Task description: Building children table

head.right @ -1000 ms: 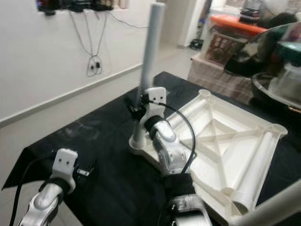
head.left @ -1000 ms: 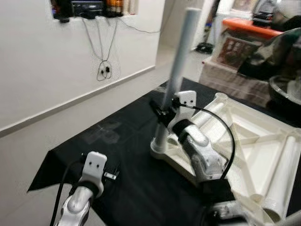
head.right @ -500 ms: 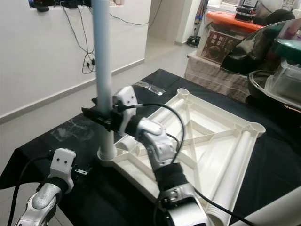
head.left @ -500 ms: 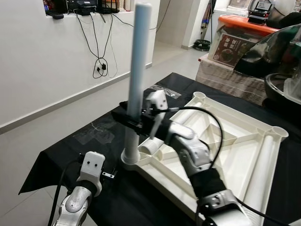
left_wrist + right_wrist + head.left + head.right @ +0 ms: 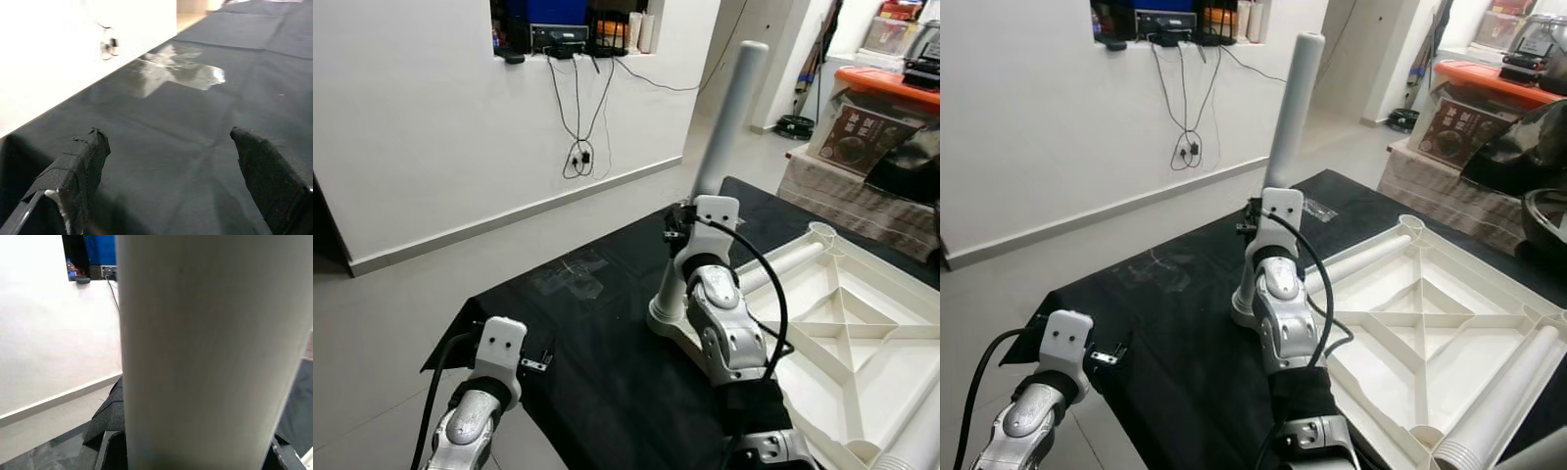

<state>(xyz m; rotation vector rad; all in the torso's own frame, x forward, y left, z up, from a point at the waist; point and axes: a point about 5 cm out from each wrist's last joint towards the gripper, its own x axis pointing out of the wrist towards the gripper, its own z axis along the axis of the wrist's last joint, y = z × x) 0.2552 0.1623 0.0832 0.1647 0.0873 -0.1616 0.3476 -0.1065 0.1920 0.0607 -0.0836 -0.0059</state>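
**Leg tilted in its corner socket**

Beside a white wall, a black-covered surface (image 5: 597, 323) carries the upturned white tabletop (image 5: 862, 333). The right gripper (image 5: 677, 227) stays clamped on the table leg (image 5: 720, 127), upright half a second ago, now leaning and likely unseated. Its wrist view shows the leg close; the left gripper (image 5: 168, 176) hovers apart at the near edge.

White wall (image 5: 411, 117), recessed shelf (image 5: 573, 24) with dangling cables (image 5: 578, 147), grey tiled floor (image 5: 401, 313), black-covered table (image 5: 607, 343), doorway beyond.
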